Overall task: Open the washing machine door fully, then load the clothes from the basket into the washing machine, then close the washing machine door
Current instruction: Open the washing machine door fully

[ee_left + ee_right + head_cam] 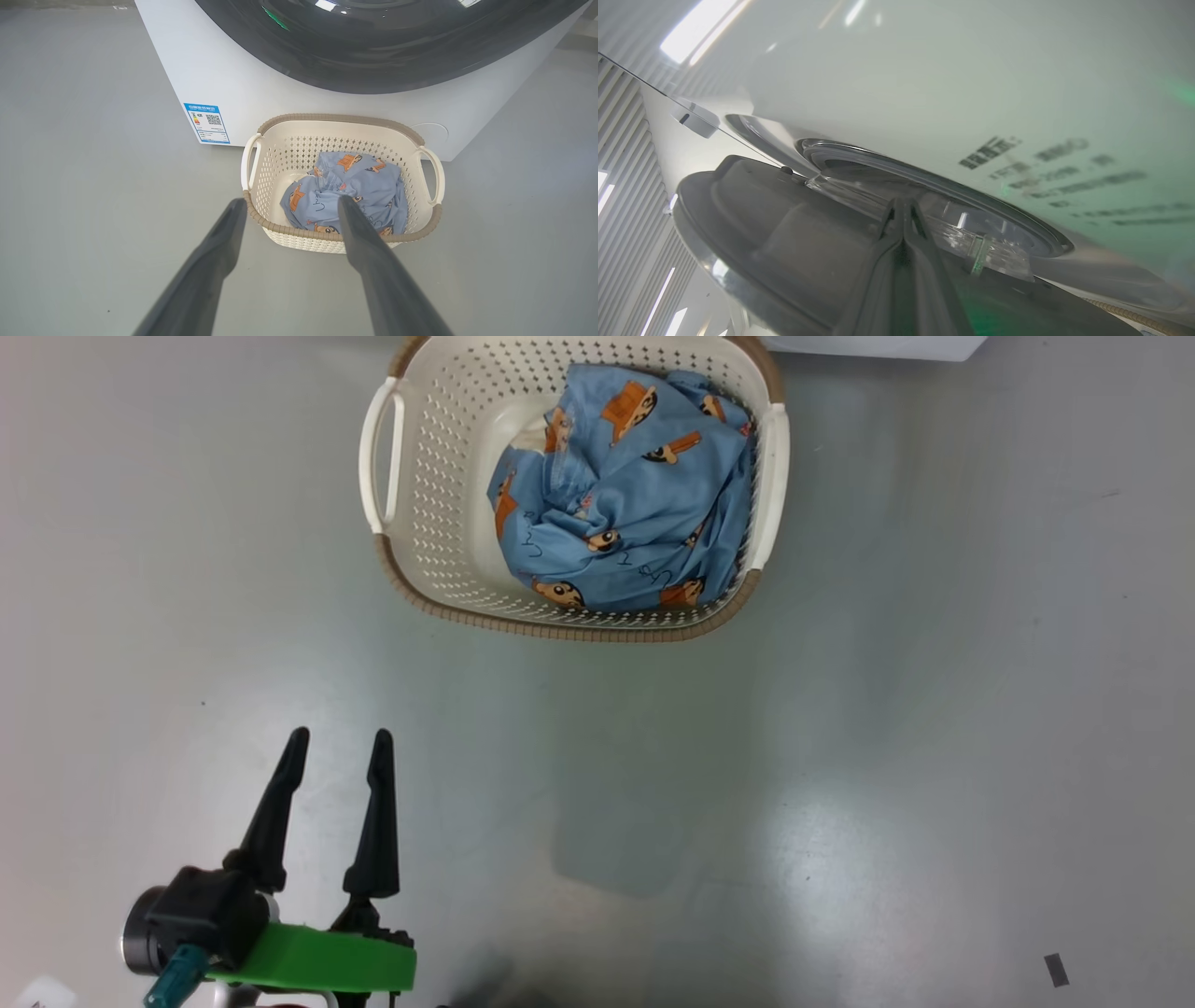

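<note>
**Basket sits far-right of the open left gripper**

The left gripper (339, 737) hangs over bare floor (840, 756) at the near left. Its jaws are spread wide with nothing in them, and it points toward the far side. The basket (439, 476) is far and a bit right of it, well apart, just in front of the washing machine (243, 79). The basket's long axis runs left to right, with a handle at each end. The clothes (625, 495) are heaped in its right half, with no real axis of their own. The right gripper (903, 205) is pinched shut, up by the grey inner face of the washing machine door (775, 224). The door is open, but I can't tell how far. I'd guess the left arm takes the pile: forward, right, then down.
</note>
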Motion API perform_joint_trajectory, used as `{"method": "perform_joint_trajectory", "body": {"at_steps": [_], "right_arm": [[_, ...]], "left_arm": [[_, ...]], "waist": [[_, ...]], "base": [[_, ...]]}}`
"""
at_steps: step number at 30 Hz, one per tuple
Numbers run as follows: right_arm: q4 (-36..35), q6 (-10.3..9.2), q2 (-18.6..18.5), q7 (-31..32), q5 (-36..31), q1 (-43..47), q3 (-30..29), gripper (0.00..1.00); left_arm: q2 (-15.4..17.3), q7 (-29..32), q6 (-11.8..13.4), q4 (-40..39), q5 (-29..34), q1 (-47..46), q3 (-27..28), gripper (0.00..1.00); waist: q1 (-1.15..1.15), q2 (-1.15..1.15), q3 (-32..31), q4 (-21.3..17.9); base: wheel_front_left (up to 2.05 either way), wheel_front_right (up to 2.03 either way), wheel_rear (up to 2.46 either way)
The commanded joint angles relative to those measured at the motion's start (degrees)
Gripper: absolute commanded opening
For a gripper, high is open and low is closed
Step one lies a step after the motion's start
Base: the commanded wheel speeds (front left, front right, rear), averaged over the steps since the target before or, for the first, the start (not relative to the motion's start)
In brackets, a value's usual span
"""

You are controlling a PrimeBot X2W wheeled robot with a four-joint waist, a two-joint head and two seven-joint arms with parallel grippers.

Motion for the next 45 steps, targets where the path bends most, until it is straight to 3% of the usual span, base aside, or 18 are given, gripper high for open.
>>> {"method": "perform_joint_trajectory", "body": {"at_steps": [1,24,45], "right_arm": [[-2.41,0.11,2.12,1.13,0.51,1.44,1.36,0.00],[-6.66,0.11,6.54,5.52,0.85,10.99,7.51,0.00],[-11.24,0.11,14.10,3.38,0.91,30.10,13.86,0.00]], "left_arm": [[0.97,-0.36,0.02,-0.70,0.06,0.51,2.36,1.00],[0.97,-0.36,-0.03,0.28,-1.24,-0.59,3.33,1.00],[0.97,-0.36,-0.24,3.15,-3.78,3.18,4.63,1.00]], "waist": [[0.00,0.00,-0.36,-0.53],[0.00,0.00,-4.41,-3.80],[0.00,0.00,-21.93,-4.79]], "base": [[0.00,0.00,0.00],[0.00,0.00,0.00],[0.00,0.00,0.00]]}}
